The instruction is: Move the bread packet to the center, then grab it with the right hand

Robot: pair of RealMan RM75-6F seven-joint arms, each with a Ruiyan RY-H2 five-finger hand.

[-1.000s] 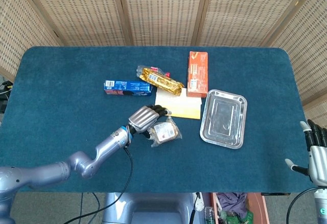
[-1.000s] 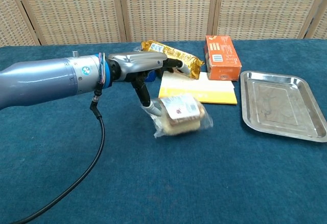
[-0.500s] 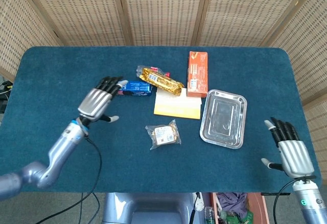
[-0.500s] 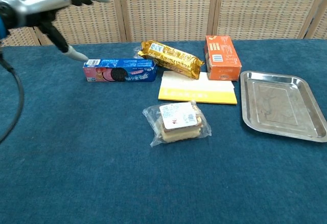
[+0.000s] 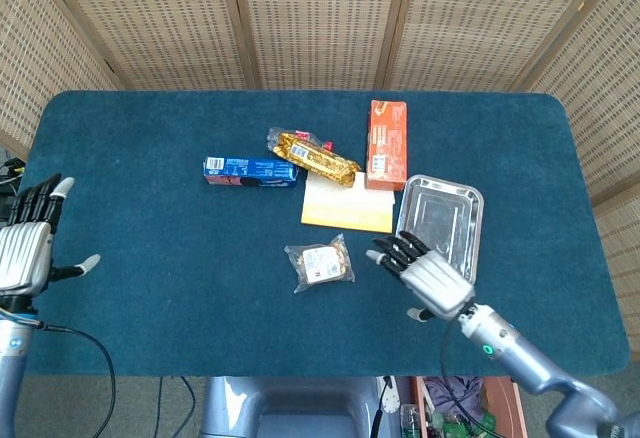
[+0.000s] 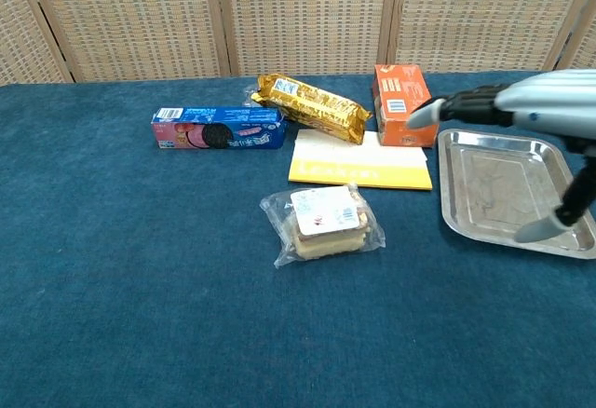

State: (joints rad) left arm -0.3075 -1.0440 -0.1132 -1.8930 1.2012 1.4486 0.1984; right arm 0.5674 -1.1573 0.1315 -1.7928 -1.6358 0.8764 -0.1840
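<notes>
Over at the far left of the head view, I see my left hand hanging off the edge of the blue tabletop, back of the hand toward the camera, fingers straight and spread, thumb out to the side, holding nothing. It does not show in the chest view.

Moving right, a blue cookie box lies flat, and just beside it a gold snack packet lies at a slant, its right end overlapping the top of a yellow envelope. The bread packet sits near the middle of the tabletop, just in front of the envelope and apart from it, label facing up, its clear wrapper loose around the slices. Nothing touches it.

An orange box lies at the envelope's upper right corner. Beside that, a metal tray rests on the tabletop.

My right hand is stretched in from the lower right, forearm low and angled toward the middle. From the head view the fingers are extended and fanned apart, pointing at the bread packet, close to it but short of contact. In the chest view the hand hovers above the tray, palm down, thumb hanging toward the tray's near edge. It holds nothing.
</notes>
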